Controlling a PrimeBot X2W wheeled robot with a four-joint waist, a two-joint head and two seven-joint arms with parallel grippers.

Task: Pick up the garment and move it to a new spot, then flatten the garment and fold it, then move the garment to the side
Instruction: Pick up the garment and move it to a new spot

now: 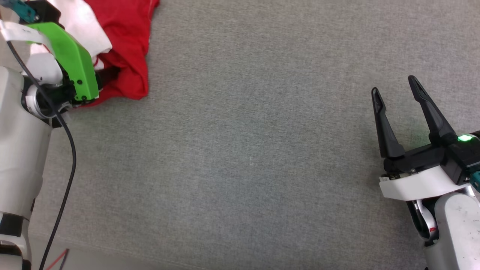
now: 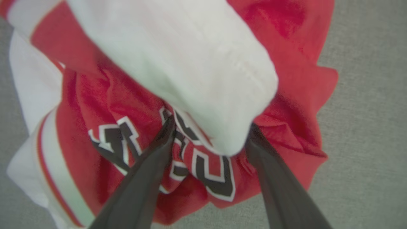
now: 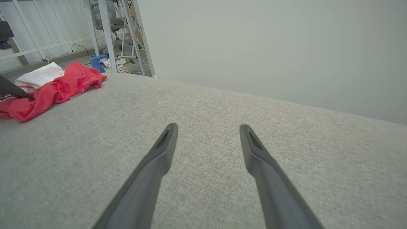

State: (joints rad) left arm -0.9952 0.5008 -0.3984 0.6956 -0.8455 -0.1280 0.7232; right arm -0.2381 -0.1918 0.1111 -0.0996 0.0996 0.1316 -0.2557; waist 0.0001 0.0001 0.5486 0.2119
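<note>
So the left gripper (image 2: pixel 211 128) is spread open, not clamped on anything. Its two long dark fingers are pushed down into the crumpled red jersey T-shirt (image 2: pixel 95 95), with a fat fold of white sleeve (image 2: pixel 190 63) bulging up between the tips. Right under that fold you can see a bit of the black lettering (image 2: pixel 206 171) with its white outline, all scrunched, plus some red-and-white striped trim off to the left side of the left wrist view. From the head view the T-shirt (image 1: pixel 127 37) is a bunched heap at the far left corner of the grey woven fabric surface (image 1: pixel 243 150), and the bright green plastic cover (image 1: pixel 73 56) on the left wrist hides most of that gripper. A black cable (image 1: pixel 69 168) hangs down along the pale left arm. The right gripper (image 1: pixel 393 86) is way over at the near right, well apart from the shirt. It's also open, fingers parted and holding nothing, just hovering over bare grey cloth (image 3: pixel 208 127). Its wrist view catches the T-shirt (image 3: pixel 57 89) at the far left, with a white metal frame (image 3: pixel 108 35) and a blue box (image 3: pixel 97 62) behind it.
</note>
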